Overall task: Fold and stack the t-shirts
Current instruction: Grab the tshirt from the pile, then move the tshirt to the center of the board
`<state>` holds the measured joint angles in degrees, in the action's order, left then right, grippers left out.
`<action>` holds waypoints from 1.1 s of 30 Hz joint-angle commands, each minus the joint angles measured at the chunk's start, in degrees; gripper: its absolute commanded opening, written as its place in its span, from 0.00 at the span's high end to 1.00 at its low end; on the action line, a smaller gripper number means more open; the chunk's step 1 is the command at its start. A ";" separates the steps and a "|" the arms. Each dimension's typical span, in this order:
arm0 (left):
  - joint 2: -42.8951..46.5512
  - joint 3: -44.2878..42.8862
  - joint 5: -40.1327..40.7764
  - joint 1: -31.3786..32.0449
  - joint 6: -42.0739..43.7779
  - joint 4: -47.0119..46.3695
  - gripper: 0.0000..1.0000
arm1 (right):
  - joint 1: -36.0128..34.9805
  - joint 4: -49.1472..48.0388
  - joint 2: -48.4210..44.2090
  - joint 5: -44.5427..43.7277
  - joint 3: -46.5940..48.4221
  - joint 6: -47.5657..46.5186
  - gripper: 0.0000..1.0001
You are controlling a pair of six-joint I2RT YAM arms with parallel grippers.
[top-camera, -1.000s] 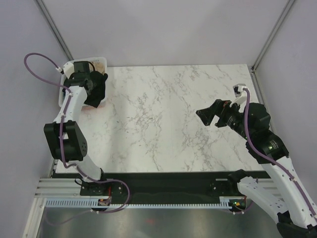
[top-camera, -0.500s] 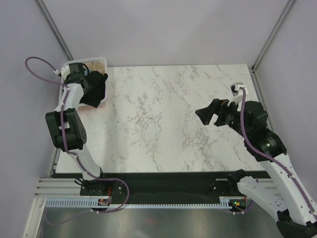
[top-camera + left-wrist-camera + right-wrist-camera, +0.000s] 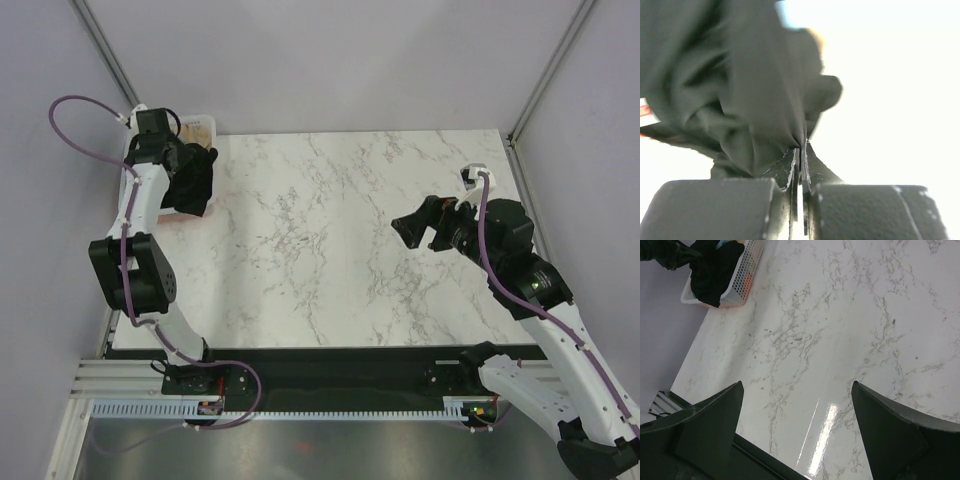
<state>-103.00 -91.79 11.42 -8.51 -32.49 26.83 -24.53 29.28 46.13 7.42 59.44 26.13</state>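
Folding on the marble table [image 3: 330, 250] has not begun. At its 10 o'clock corner, the black t-shirt [image 3: 190, 180] hangs over the white basket [image 3: 203, 125]. Over the last second the left arm's wrist has swung back toward 11 o'clock (drawing the shirt out, I judge). The left wrist view shows the left gripper [image 3: 801, 165] pinched tight on that cloth. The right wrist view shows the right gripper [image 3: 797, 383] spread wide and empty, at 3 o'clock.

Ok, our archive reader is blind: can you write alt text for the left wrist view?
The left gripper is shut on a bunched fold of the black t-shirt, which fills the upper left of the frame. The background is washed-out white.
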 commanded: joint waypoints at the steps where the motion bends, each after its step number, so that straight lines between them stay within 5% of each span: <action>1: 9.48 -6.38 -14.90 1.66 1.12 -4.41 0.98 | -0.08 -2.47 -0.51 -1.44 1.12 0.15 0.02; 5: 13.35 -12.08 -33.16 5.68 -0.99 -5.73 0.98 | -0.16 -2.12 -0.78 -1.97 1.38 0.59 0.02; 11: 23.34 -12.90 -39.64 24.37 5.77 -5.82 0.98 | -0.16 4.53 0.80 -9.50 4.54 1.03 0.02; 16: 31.80 6.15 -38.23 34.17 2.53 -7.14 0.98 | -0.16 8.60 1.86 -14.45 5.43 1.64 0.02; 20: 36.55 31.15 -37.18 39.26 -1.34 -9.42 0.95 | -0.16 8.95 1.95 -15.06 1.92 3.31 0.02; 21: 38.12 35.06 -37.52 39.71 -3.52 -10.21 0.89 | -0.16 8.96 1.95 -15.76 1.04 4.27 0.03; 22: 38.92 38.58 -38.13 40.06 -4.24 -10.74 0.69 | -0.08 8.87 2.30 -16.38 -1.06 4.72 0.03; 23: 39.80 44.10 -38.31 40.50 -4.77 -11.01 0.59 | -0.16 8.69 2.65 -17.17 -2.04 5.07 0.03; 28: 47.44 51.88 -33.49 40.42 -6.27 -10.66 0.26 | -0.08 4.75 9.57 -19.46 -7.84 5.77 0.07; 33: 41.76 49.08 -28.56 36.74 -4.25 -8.55 0.26 | 0.01 -2.37 18.28 -21.74 -9.87 6.65 0.19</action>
<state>-58.50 -39.42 -21.04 30.39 -36.67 20.86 -24.53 33.19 61.95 -11.22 50.33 31.53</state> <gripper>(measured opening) 0.740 0.821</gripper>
